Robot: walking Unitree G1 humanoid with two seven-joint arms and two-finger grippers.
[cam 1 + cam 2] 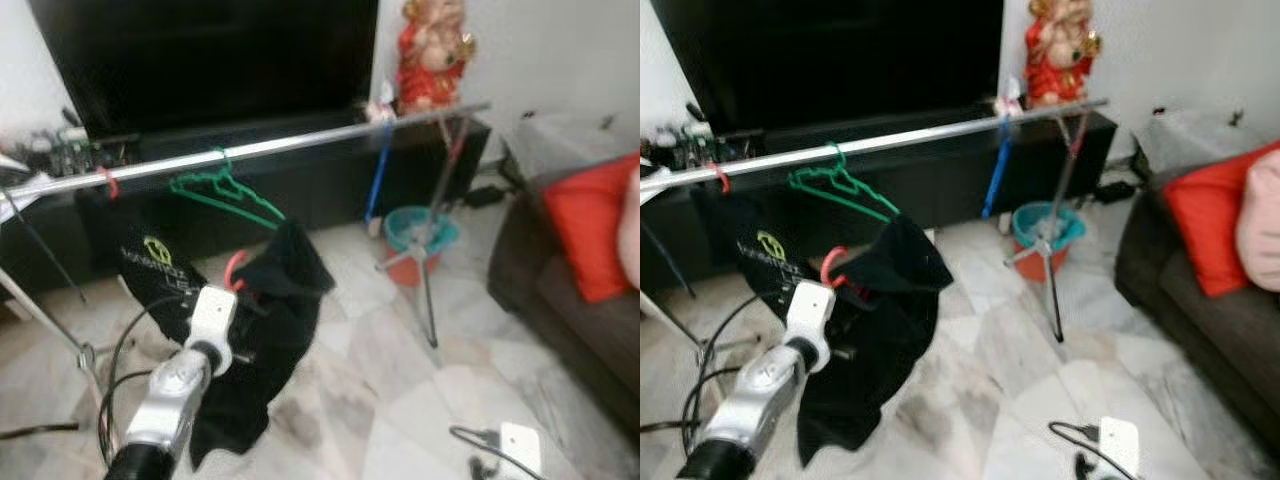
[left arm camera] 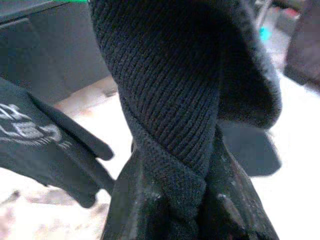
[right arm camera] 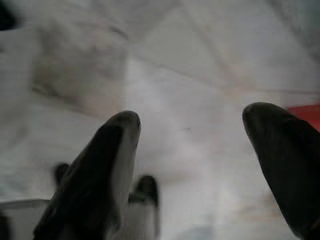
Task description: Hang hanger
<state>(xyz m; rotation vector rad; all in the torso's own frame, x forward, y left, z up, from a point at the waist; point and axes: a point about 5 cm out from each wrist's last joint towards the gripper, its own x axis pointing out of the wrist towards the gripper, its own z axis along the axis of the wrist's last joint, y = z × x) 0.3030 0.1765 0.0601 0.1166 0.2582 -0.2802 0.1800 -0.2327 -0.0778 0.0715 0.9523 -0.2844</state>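
A long silver rail (image 1: 290, 145) runs across the upper half of the picture, from the left edge up to the right. It stands on thin metal legs (image 1: 430, 270) that rest on the floor (image 1: 400, 380). A green hanger (image 1: 225, 192) hooks over the rail left of the middle. A small red hook (image 1: 108, 182) hangs further left. A blue stick (image 1: 376, 185) hangs near the rail's right end. The floor is pale stone tiles. A teal and red bucket (image 1: 420, 240) sits on it just behind the legs. The robot's white right gripper with a black cord (image 1: 520, 445) is at the bottom right.
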